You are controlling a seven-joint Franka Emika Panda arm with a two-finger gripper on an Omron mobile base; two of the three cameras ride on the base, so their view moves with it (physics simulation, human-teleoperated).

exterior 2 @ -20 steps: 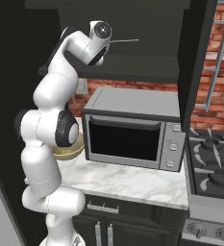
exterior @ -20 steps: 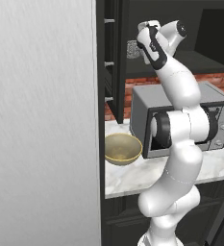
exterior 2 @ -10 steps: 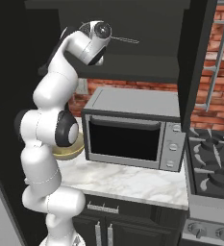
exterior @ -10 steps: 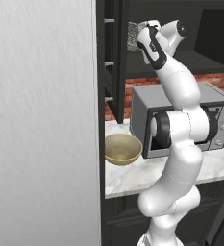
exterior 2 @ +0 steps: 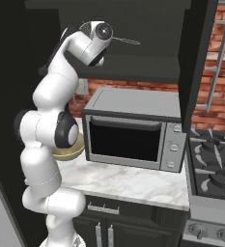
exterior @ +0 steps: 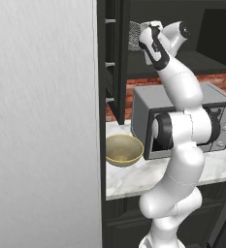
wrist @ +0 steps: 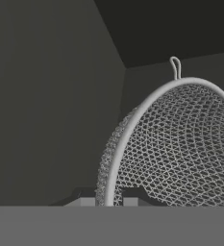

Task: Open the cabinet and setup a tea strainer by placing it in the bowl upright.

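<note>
Left base view: the arm reached high into the open cabinet [exterior: 115,58]. The end effector [exterior: 142,35] sat at the tea strainer [exterior: 134,36], grey mesh just left of the white hand, above a dark shelf. The bowl [exterior: 124,150] rested on the marble tabletop [exterior: 134,177], just left of the microwave [exterior: 180,121].

Right base view: the strainer's thin wire handle [exterior 2: 126,41] stuck out to the right of the hand, under the cabinet's upper shelf. The bowl's edge [exterior 2: 69,152] peeked from behind the arm.

Hand view: the fingertips [wrist: 88,202] were clamped on the strainer's rim [wrist: 147,103], mesh basket tilted against the dark cabinet interior.
</note>
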